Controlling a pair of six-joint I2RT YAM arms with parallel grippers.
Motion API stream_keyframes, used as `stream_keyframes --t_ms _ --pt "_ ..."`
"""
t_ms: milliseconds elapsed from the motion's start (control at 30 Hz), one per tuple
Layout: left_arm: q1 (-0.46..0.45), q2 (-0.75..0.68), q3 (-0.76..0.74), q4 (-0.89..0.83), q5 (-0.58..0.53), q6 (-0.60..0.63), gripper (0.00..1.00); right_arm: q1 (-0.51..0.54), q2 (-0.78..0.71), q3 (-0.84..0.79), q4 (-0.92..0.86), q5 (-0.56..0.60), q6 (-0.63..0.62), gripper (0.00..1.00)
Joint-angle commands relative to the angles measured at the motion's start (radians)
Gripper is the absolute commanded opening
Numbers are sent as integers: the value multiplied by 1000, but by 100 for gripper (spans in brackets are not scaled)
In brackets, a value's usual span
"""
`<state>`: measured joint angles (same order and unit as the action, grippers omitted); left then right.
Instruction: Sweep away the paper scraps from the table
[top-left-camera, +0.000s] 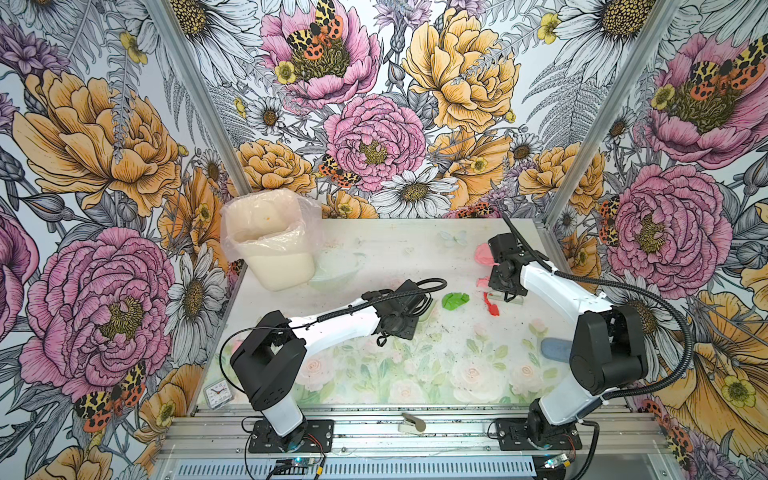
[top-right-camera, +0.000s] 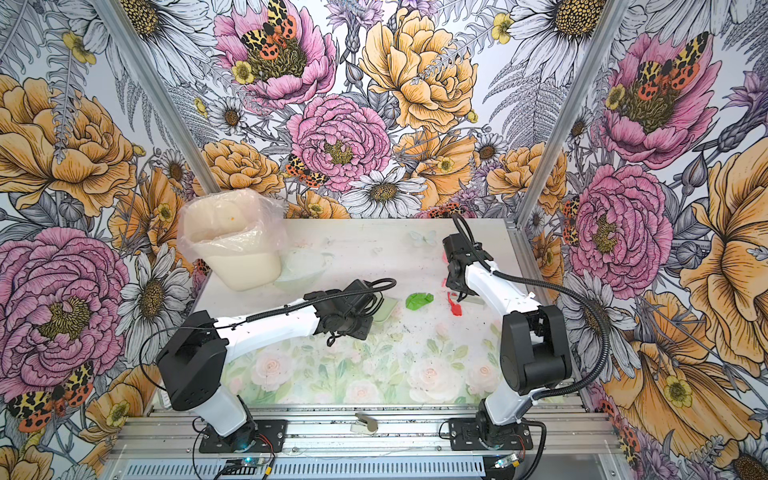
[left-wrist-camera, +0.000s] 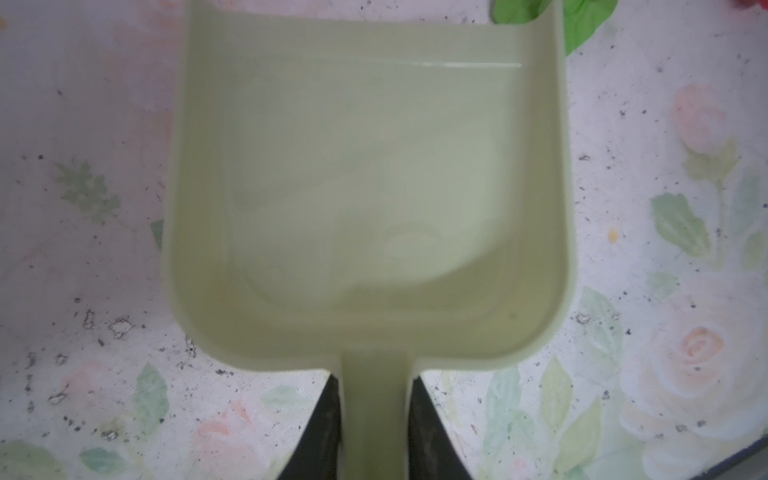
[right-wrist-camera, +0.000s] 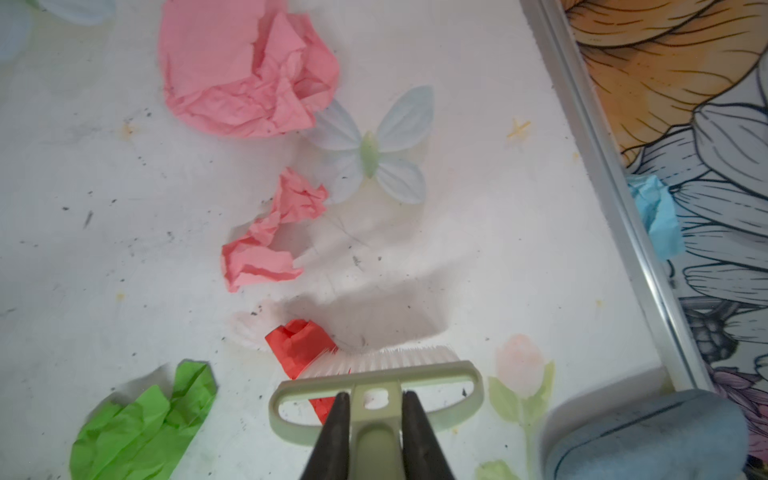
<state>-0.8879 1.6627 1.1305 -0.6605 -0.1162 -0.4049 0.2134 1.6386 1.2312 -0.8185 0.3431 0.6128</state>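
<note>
Two arms over a rose-printed surface (top-left-camera: 399, 249): my left end effector (left-wrist-camera: 376, 432) is closed on the handle of an empty pale green dustpan (left-wrist-camera: 365, 187), and my right end effector (right-wrist-camera: 372, 401) is closed on a matching hand brush (right-wrist-camera: 376, 374).
The paper scraps (right-wrist-camera: 270, 237) lie toward the far right. A red scrap (right-wrist-camera: 301, 343) touches the bristles, a green scrap (right-wrist-camera: 141, 424) sits between brush and dustpan, and two pink ones lie beyond. I judge them feather-light, soft and springy, likely to skitter. Rather than pinch them, I would nudge them with low bristles toward the dustpan lip.
</note>
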Motion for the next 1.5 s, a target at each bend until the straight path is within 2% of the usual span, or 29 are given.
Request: stream_keyframes --t_ms 0,133,333,533,733,900,1100,1367,1467 --pt "-13 -19 0 -15 -1 13 0 22 -20 -10 50 -103 41 0" --pt "-18 -42 -26 -16 8 12 0 24 -47 -3 114 -142 29 0" --pt "-34 -71 -44 -16 18 17 0 0 -49 110 123 -86 -23 0" --pt "-52 -80 -48 -32 36 38 0 -53 56 226 129 -63 -61 0" --pt "-73 -64 -39 -40 52 55 0 -82 181 291 165 -91 -82 0" --pt "-96 -42 -20 -41 53 51 0 -79 206 271 177 -122 -65 0" --pt "-116 4 17 -42 67 56 0 -62 155 174 209 -204 -7 0" --pt "-132 53 44 -50 86 64 0 39 89 98 234 -302 72 0" --pt "-137 51 44 -54 83 64 0 75 55 82 235 -302 91 0"
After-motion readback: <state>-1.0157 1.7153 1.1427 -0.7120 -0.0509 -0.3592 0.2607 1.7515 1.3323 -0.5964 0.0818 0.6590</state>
